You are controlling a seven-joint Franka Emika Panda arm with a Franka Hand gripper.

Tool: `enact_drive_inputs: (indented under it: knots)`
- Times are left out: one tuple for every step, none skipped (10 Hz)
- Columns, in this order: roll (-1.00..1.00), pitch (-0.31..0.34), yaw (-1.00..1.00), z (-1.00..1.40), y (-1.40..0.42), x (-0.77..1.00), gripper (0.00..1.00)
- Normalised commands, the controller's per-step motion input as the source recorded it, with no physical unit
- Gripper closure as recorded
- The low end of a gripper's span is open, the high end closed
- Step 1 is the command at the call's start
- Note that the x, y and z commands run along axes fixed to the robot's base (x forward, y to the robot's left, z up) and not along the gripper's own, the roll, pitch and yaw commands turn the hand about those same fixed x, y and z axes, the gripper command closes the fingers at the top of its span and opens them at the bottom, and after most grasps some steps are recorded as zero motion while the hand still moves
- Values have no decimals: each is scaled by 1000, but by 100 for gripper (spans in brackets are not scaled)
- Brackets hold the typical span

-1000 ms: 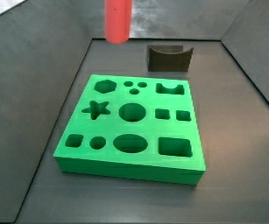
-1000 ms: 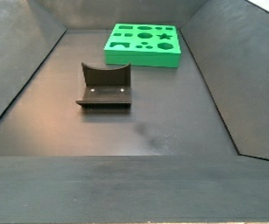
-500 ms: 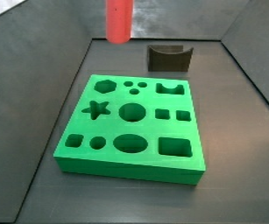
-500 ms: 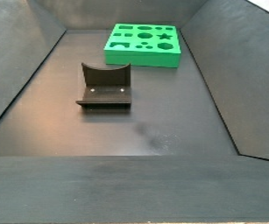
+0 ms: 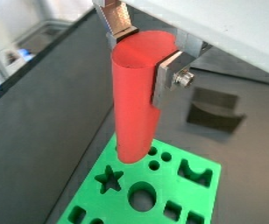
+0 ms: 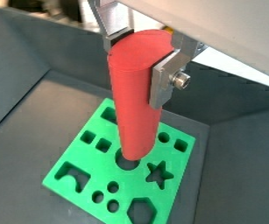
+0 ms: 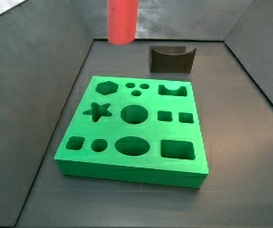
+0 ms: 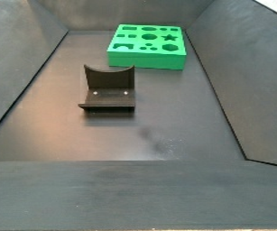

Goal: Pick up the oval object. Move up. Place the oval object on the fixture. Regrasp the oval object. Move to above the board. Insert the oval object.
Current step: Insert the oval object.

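Observation:
My gripper (image 5: 146,54) is shut on the top end of the oval object (image 5: 134,105), a smooth red peg that hangs upright, seen in both wrist views (image 6: 137,96). It hangs well above the green board (image 5: 201,188), which shows under it in a wrist view (image 6: 89,159). In a side view only the peg's lower part (image 7: 123,22) shows at the top edge, above the board's (image 7: 139,125) far side; the gripper is out of frame there. The dark fixture (image 7: 171,59) stands empty behind the board. In a side view (image 8: 108,88) the fixture is in the middle, the board (image 8: 149,45) far back.
Dark bin walls slope up around the floor (image 8: 165,135). The board has several shaped cut-outs, among them a large oval one (image 7: 132,146) near its front. The fixture also shows in a wrist view (image 5: 215,109).
The peg has not shifted in the side view; nothing has visibly changed.

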Motion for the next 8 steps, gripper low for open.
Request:
enact_drive_inputs:
  knots:
    - [-173, -200, -911, -174, -74, 0, 100]
    - [-177, -220, -900, -203, -77, -6, 100]
    - [-173, -220, -909, -194, -77, 0, 100]
    - [-144, -157, -863, -203, -129, -9, 100]
    - [-89, -113, -929, -146, -69, 0, 100]
    - [0, -54, -889, -37, -17, -80, 100]
    - [0, -40, -886, -46, -14, -89, 100]
    - [36, -10, -831, -31, 0, -197, 100]
